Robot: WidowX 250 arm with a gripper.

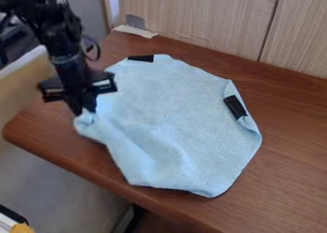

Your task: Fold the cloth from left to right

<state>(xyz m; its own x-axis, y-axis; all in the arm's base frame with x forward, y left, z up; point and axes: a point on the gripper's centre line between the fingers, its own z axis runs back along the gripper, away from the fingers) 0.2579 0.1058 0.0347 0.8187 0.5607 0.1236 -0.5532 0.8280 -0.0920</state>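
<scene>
The light blue cloth (169, 110) lies spread on the brown table, with black patches at its top edge and on its right side, where the edge is turned over. At the cloth's left corner the black gripper (85, 111) points down, its fingers closed on a bunched bit of fabric. Wrinkles run from that pinched corner toward the lower middle of the cloth. The cloth's lower edge lies close to the table's front edge.
The brown table (287, 179) has a rounded corner at the left and a front edge running down to the right. A wooden panel wall (198, 17) stands behind it. Tape (135, 31) sticks to the table's back left corner.
</scene>
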